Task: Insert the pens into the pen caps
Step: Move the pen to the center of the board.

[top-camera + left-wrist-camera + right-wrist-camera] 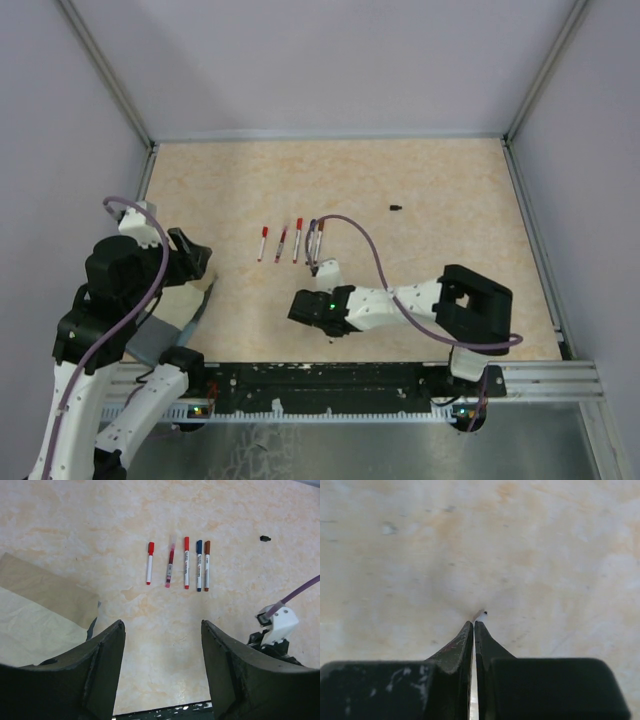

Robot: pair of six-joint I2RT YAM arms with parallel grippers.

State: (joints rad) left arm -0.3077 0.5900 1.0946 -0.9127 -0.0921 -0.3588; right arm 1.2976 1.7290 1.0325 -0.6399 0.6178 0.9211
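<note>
Several white-barrelled pens [186,562] lie side by side in a row on the table, with red, dark-red and blue ends; the row also shows in the top view [297,240]. A tiny black pen cap [265,538] lies alone to the right of the row, and shows in the top view [396,208] too. My right gripper [474,623] is shut on a thin white pen [480,614] whose black tip pokes out past the fingertips, low over the table. In the top view the right gripper [298,306] is just in front of the row. My left gripper [162,630] is open and empty, left of and nearer than the row.
A beige paper sheet [35,610] lies at the left under my left arm. My right arm's purple cable [372,262] arcs over the near right end of the row. Walls enclose the table on three sides. A black rail [320,378] runs along the near edge.
</note>
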